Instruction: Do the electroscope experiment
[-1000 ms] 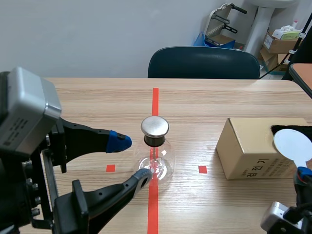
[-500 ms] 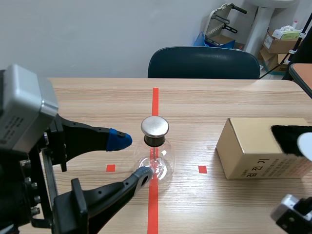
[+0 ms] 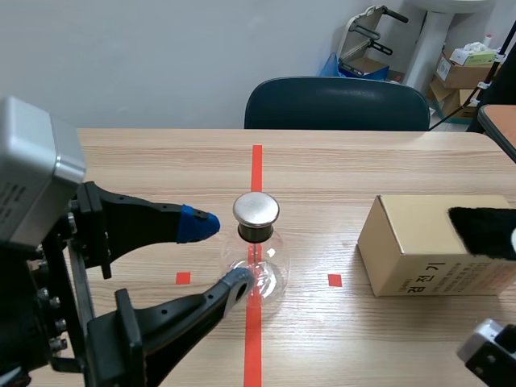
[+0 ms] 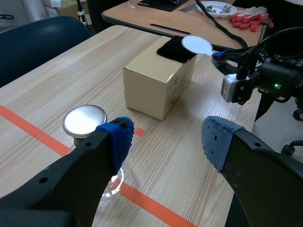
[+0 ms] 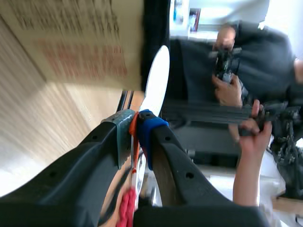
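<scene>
Right gripper (image 5: 137,125): clamped on the handle of the white disc wand (image 5: 156,78), at the scene's right edge.
Left gripper (image 4: 165,139): part open, fingertips just beside the electroscope (image 3: 256,254).
Metal cap (image 3: 256,209): mid-table, facing up, well left of the wand.
Nearer arm: left.

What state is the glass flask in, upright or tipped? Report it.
Upright. The glass flask stands on its round base, its neck vertical and its metal cap level on top.
</scene>
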Controlling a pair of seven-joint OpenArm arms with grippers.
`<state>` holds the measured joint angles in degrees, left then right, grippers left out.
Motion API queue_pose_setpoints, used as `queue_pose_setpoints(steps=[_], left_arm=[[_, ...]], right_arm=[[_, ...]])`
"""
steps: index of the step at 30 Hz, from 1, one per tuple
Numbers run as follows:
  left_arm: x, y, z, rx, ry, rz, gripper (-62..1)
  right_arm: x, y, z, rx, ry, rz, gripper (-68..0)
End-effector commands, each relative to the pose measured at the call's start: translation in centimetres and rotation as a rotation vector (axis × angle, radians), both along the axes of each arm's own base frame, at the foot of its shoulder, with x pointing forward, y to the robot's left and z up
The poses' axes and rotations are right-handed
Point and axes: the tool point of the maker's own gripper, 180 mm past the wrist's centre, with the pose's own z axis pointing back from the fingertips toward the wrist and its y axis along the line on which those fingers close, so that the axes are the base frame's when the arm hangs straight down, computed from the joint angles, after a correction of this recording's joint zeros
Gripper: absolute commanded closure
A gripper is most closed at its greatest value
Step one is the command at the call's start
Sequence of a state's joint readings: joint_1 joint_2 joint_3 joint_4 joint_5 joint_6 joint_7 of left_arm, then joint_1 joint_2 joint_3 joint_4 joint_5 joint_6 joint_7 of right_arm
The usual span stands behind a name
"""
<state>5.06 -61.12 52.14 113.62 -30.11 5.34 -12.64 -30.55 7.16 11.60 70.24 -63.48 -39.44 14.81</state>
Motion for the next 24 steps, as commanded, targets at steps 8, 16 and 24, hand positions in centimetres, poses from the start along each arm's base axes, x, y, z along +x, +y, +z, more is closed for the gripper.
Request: queue_pose_setpoints(steps=[8,16,24], left_arm=[[-0.2,-0.6,1.4,-0.048,-0.014,-0.009,-34.1],[-0.2,-0.6,1.3,-0.047,-0.013,-0.009,-34.1],[-0.2,-0.6,1.3,-0.045,-0.013,-0.009,-34.1]], right_arm=[[1.0,3.0,1.0,0.006,-0.031,0.169,-1.0],[1.1,3.0,0.8,-0.005,-0.016,0.181,-1.0],[0.9,0.8,0.8,-0.009,-0.014,0.043,-1.0]])
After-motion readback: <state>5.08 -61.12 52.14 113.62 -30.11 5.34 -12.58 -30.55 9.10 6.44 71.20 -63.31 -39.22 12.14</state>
